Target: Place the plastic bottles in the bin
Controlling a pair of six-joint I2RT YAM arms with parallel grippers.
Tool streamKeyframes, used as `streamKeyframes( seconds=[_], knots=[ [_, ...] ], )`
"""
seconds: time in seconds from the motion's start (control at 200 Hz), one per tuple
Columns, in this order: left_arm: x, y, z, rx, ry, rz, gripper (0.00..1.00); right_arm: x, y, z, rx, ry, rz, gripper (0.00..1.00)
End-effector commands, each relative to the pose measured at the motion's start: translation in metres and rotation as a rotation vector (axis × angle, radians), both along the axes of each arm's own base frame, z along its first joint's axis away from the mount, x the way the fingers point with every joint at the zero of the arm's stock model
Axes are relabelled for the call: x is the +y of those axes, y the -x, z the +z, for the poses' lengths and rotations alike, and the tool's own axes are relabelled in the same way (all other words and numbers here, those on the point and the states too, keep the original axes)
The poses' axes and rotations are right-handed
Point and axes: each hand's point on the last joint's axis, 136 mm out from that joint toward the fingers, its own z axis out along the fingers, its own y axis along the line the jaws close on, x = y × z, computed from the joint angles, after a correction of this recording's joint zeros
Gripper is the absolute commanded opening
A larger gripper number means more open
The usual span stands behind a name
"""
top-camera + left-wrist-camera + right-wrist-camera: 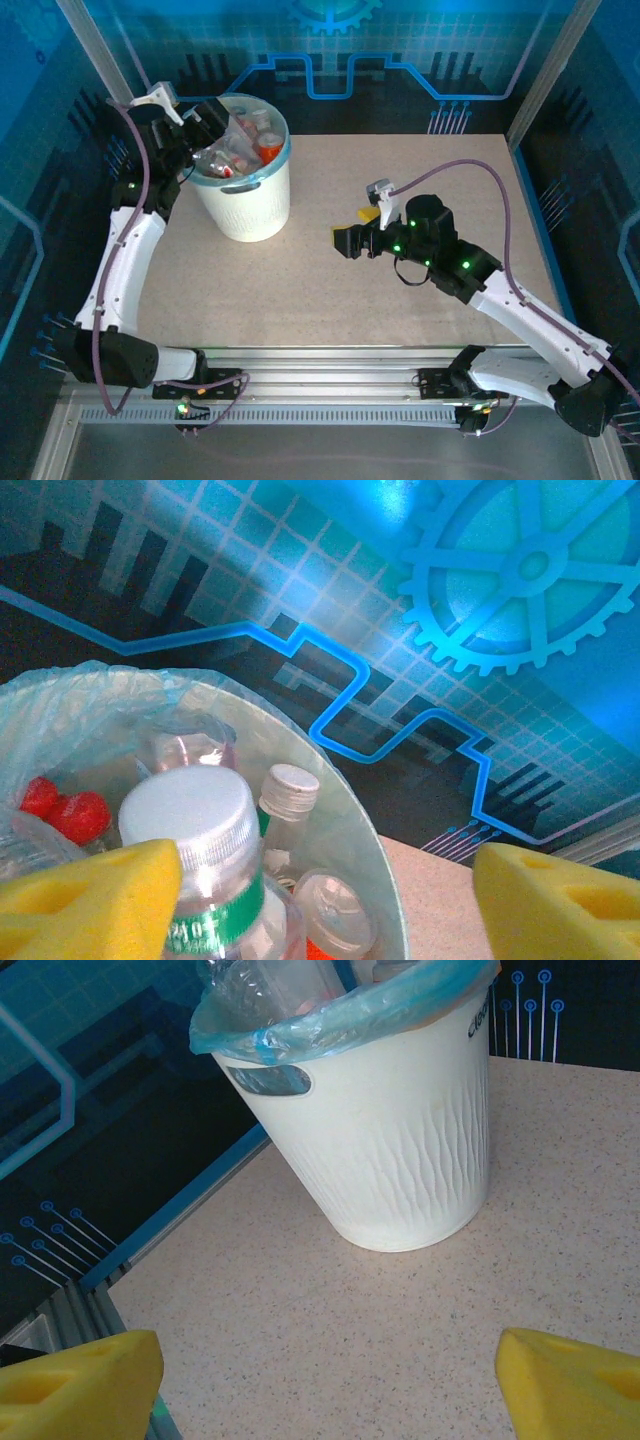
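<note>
Left fingers (208,122) above bin (250,212) holding plastic bottles (240,150); right fingers (345,241) over table (330,300).

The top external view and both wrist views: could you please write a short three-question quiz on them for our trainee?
1. True or false: the right gripper is shut on a bottle.
2. The round white plastic bin with the light-blue bag stands: A) at the table's far left; B) at its near right; C) at its centre.
3. What colour is the cap of the clear green-labelled plastic bottle at the left gripper?
Key: 1 false, it is open over the speckled beige table; 2 A; 3 white.
</note>
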Motion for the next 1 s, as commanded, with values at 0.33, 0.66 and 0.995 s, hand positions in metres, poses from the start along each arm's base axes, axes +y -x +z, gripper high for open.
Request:
streamKeyframes(
  seconds=[0.33, 0.66, 0.995],
  knots=[
    [-0.064, -0.031, -0.077, 0.263, -0.196, -0.241, 0.55, 0.005, -0.001, -0.017, 0.016, 0.016, -0.002, 0.87],
    [-0.057, -0.007, 0.057, 0.009, -0.238, -0.212, 0.49, 0.013, -0.01, -0.001, -0.048, 0.012, -0.013, 0.86],
    [-0.039, -0.062, 0.019, 0.144, -0.258, -0.164, 0.43, 0.021, -0.008, -0.01, -0.05, 0.104, 0.058, 0.86]
  ],
)
